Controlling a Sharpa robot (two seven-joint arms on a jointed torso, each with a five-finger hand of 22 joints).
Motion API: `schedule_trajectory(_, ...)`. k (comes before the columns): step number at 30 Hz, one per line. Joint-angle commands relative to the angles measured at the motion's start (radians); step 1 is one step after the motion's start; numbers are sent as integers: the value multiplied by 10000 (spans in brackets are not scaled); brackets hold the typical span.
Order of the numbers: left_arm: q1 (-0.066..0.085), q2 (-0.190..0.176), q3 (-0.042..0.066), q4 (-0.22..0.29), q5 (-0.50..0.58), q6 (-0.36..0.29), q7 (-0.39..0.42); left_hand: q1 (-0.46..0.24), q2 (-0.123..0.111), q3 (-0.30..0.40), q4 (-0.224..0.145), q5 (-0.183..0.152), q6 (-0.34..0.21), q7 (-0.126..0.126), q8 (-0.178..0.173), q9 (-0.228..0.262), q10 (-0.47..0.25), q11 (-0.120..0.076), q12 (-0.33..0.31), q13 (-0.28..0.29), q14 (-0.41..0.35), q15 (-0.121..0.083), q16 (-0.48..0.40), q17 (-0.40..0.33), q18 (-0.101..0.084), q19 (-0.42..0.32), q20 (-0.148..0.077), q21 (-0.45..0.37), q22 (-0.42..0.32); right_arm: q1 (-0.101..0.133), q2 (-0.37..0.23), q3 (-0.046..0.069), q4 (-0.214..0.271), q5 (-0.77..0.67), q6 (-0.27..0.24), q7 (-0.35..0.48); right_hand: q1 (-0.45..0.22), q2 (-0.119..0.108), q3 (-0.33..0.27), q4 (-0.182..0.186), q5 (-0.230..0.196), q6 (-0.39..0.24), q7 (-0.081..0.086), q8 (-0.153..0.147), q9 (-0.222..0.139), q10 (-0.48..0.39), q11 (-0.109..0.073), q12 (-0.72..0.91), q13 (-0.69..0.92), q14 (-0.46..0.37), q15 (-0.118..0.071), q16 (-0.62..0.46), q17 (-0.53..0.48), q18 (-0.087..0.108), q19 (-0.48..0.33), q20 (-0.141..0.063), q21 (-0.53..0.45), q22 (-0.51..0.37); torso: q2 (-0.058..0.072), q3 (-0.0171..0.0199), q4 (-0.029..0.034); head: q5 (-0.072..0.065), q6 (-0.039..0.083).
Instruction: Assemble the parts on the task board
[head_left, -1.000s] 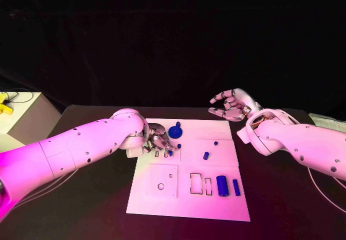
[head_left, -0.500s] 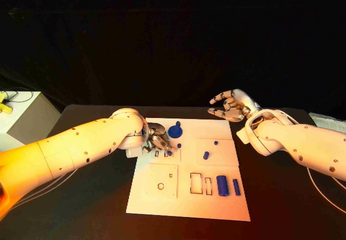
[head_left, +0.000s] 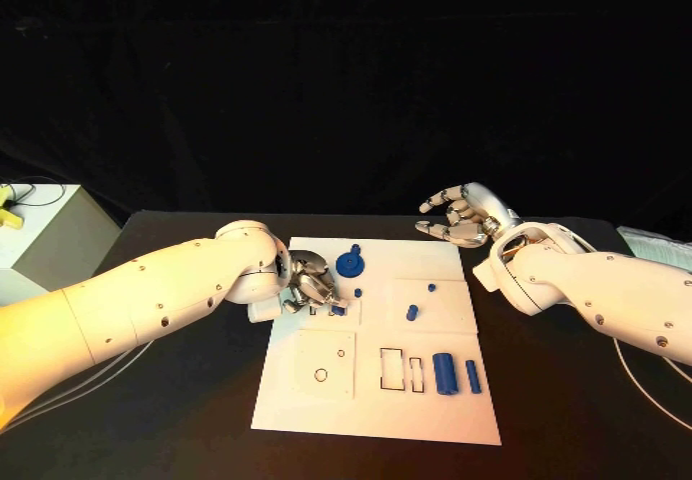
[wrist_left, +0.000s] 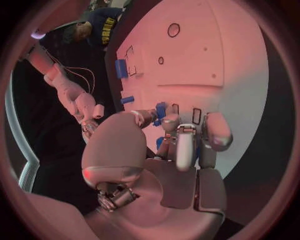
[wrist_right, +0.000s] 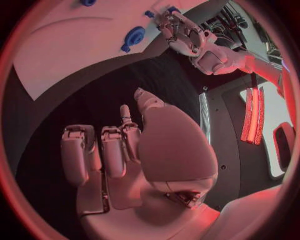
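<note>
Head view: white rectangular task board (head_left: 378, 400) flat at the middle of the black table (head_left: 173, 420), long side running away from the robot. Left silver hand (head_left: 312, 285) down over the board's far left part, fingers curled together at a small blue part (head_left: 338, 308) beside two narrow slots; from the left wrist view, fingertips (wrist_left: 169, 121) pinched around that small blue piece (wrist_left: 160, 110) above the board surface. Round blue disc-shaped part (head_left: 349, 264) on the board just beyond the left hand, with a smaller blue piece (head_left: 355, 248) touching its far edge. Short blue peg (head_left: 413, 312) and tiny blue stub (head_left: 431, 287) on the board's far right panel. Thick blue cylinder (head_left: 441, 372) and thinner blue bar (head_left: 472, 375) side by side on the board's near right part, next to two empty rectangular outlines. Right silver hand (head_left: 462, 213) raised off the board's far right corner, clear of it, fingers loosely bent and apart, nothing held; same loose empty pose in the right wrist view (wrist_right: 125, 150).
</note>
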Motion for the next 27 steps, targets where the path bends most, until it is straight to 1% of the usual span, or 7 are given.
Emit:
schedule_trajectory(1,-45,-118,-24,137,673,161,-168,-196,-82,1630,-1551,47,-11,-89,320,1308,46,-25,-36,38,643,-58,-31,1717,-99,-9,-59,-6,24,-26,-8,-1,-9,-95,142,-25,-57,-70,57,21,68,-69,15,-19,-9,-50,6,-46,1333,928,34,-36,2082,67,708,30,-50,1988,-2,9,11,6,9)
schedule_trajectory(7,-54,-439,-20,551,939,-148,-135,-310,-159,1926,-1801,81,20,-101,360,1438,134,-42,5,107,674,-74,0,1779,-109,31,-68,23,96,-61,-40,-3,-10,-93,156,-35,-72,-68,65,33,68,-71,17,-20,-11,-58,9,-54,1325,927,35,-37,2081,72,701,31,-67,1975,10,7,2,-18,25)
schedule_trajectory(11,-62,-652,-19,824,812,-420,-114,-332,-180,1999,-1865,90,38,-106,364,1465,170,-48,21,134,684,-80,10,1797,-117,56,-72,41,141,-71,-70,-5,-2,-91,158,-37,-72,-68,65,33,68,-71,17,-20,-11,-58,9,-54,1325,927,35,-37,2081,72,701,31,-67,1975,21,10,3,-17,22)
schedule_trajectory(15,-75,-852,-19,1089,285,-868,-81,-352,-210,2076,-1943,101,76,-116,370,1494,246,-59,60,202,711,-89,39,1850,-129,99,-79,71,214,-79,-98,-6,4,-87,160,-34,-85,-66,71,43,67,-70,18,-19,-11,-54,10,-51,1327,927,36,-39,2078,67,709,31,-49,1990,30,14,8,-27,-3)
schedule_trajectory(17,-82,-915,-19,1179,-70,-1064,-69,-410,-262,2178,-2044,218,157,-135,375,1535,369,-80,109,290,745,-108,74,1913,-131,119,-94,82,232,-84,-108,-6,7,-86,159,-32,-85,-66,71,43,67,-70,18,-19,-11,-54,10,-51,1327,927,36,-39,2078,67,709,31,-49,1990,33,16,12,-38,0)
schedule_trajectory(22,-96,-987,-18,1347,-814,-1502,-39,-455,-328,2323,-2146,241,241,-160,364,1568,504,-106,160,398,781,-133,112,1983,-147,185,-115,122,330,-98,-123,-7,16,-84,158,-22,-85,-66,71,43,67,-70,18,-19,-11,-54,10,-51,1327,927,36,-39,2078,67,709,31,-49,1990,36,11,1,-11,-16)
schedule_trajectory(27,-121,-1058,-15,1572,-1233,-1809,-14,-514,-411,2444,-2213,263,342,-192,345,1592,667,-140,222,527,833,-164,170,2091,-181,305,-141,200,524,-123,-132,-7,21,-81,168,-16,-85,-66,71,43,67,-70,18,-19,-11,-54,10,-51,1327,927,36,-39,2078,67,709,31,-49,1990,53,6,-5,-38,-12)
